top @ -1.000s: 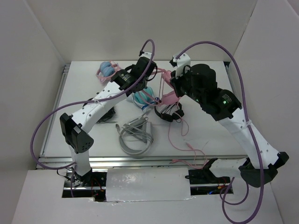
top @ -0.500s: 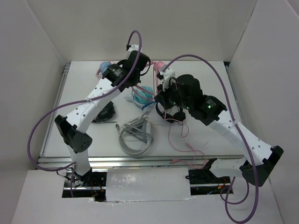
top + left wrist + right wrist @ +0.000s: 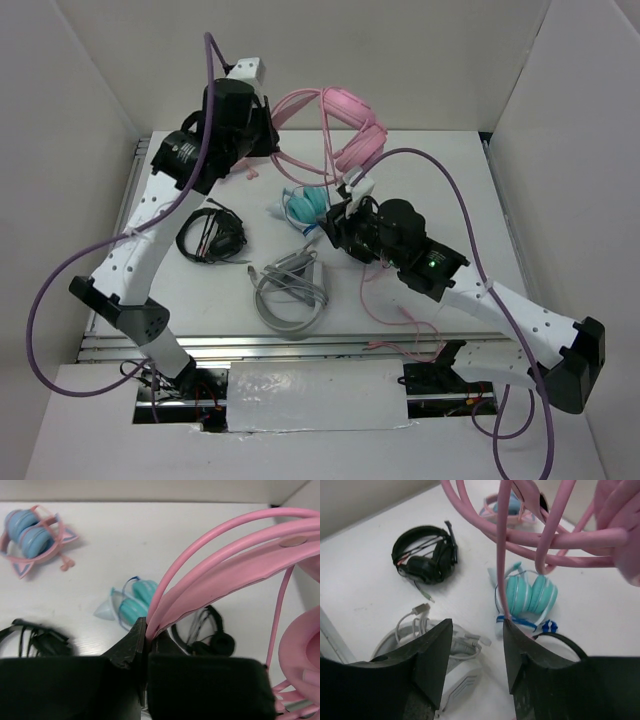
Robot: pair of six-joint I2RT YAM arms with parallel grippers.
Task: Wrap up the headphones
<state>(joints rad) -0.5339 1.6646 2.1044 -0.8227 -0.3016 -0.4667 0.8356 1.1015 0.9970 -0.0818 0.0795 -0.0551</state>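
White table (image 3: 470,200); left claw (image 3: 148,630) clamps headphones (image 3: 350,130) headband aloft; right claw (image 3: 477,630) jaws parted.

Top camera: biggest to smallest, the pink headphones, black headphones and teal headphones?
Largest: pink headphones, but they hang lifted nearer the camera, so that's unsure.
Next: black headphones.
Smallest: teal headphones.

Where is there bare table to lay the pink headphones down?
The far-right corner of the table, right of the raised headphones, is bare. So is the near strip left of the grey cable coil, nearer than the black headphones. The middle around the teal headphones is crowded.
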